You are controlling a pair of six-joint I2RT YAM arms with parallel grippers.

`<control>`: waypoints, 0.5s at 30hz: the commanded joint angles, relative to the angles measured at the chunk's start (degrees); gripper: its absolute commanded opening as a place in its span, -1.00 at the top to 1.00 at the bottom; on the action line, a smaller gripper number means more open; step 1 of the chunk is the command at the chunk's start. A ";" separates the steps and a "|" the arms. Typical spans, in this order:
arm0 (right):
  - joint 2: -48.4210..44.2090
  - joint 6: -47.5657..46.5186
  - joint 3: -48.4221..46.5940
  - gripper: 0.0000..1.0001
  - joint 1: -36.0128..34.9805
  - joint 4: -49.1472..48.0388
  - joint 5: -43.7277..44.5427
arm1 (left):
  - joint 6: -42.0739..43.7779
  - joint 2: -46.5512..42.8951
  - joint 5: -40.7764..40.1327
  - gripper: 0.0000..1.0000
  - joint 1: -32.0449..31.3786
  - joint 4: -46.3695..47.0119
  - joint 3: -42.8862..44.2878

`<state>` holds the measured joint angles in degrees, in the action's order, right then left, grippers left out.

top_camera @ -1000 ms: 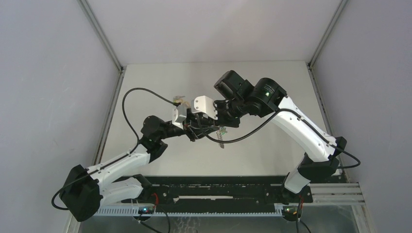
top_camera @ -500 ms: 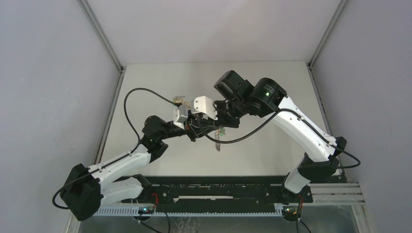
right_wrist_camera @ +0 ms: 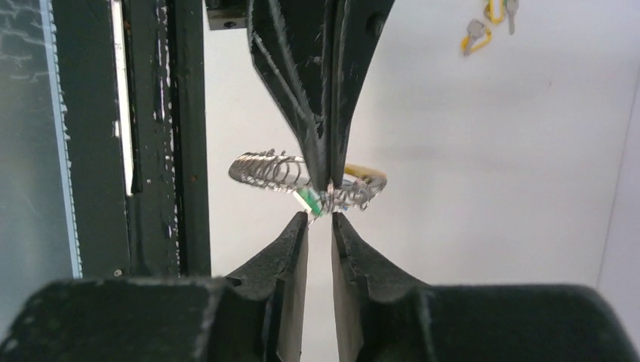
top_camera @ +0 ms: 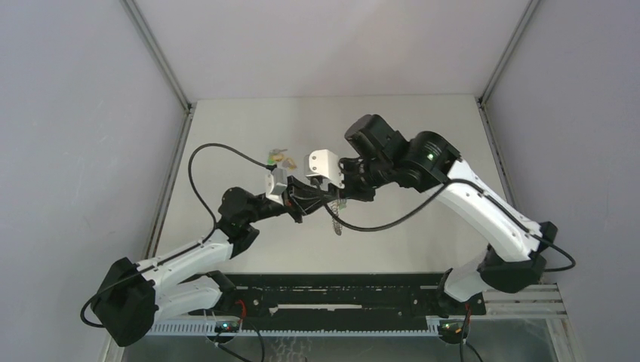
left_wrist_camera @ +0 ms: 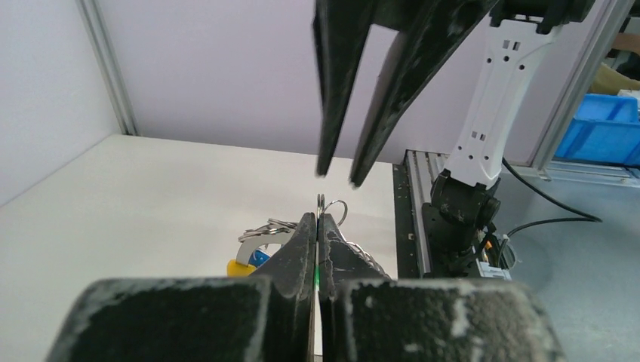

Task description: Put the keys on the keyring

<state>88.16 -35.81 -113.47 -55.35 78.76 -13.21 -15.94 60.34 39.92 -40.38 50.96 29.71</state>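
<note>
My left gripper [top_camera: 318, 202] is shut on the silvery keyring [right_wrist_camera: 308, 200]; a green sliver shows between its jaws in the left wrist view [left_wrist_camera: 318, 219]. The ribbed silvery keyring [right_wrist_camera: 270, 169] hangs from that pinch above the table and also shows in the top view [top_camera: 336, 221]. Yellow [left_wrist_camera: 237, 266] and blue [left_wrist_camera: 260, 256] key heads hang with it. My right gripper [right_wrist_camera: 321, 219] is open with a narrow gap and holds nothing. Its tips sit just beside the green key, facing the left gripper [right_wrist_camera: 329, 181].
Several loose keys with yellow heads [right_wrist_camera: 475, 35] lie on the white table, seen in the top view beyond the left gripper [top_camera: 275, 157]. The black rail [top_camera: 340, 290] runs along the near edge. Grey walls close in the sides and back.
The right arm has shifted a little right and nearer. The left gripper and the hanging keyring have dropped slightly and moved a little left. The left grip has closed.
</note>
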 commanded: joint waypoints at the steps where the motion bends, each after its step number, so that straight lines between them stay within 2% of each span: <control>1: -12.16 2.44 9.55 0.61 2.71 -15.12 -5.38 | -3.19 -2.06 -5.14 1.00 0.25 10.65 -2.65; 5: -23.09 6.71 23.56 0.45 10.41 -31.32 -17.65 | -7.10 -0.99 -5.55 1.00 0.59 18.75 -4.13; 9: -29.25 12.42 34.20 0.45 17.54 -43.88 -27.23 | -11.62 1.38 -3.97 1.00 0.92 27.20 -3.95; 15: -26.64 17.01 36.32 0.59 20.45 -47.81 -35.14 | -12.15 2.91 -2.57 1.00 0.98 28.60 -1.85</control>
<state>58.70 -23.94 -77.56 -35.86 39.92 -39.88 -26.33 63.18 36.88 -39.72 72.79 25.91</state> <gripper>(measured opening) 0.222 0.008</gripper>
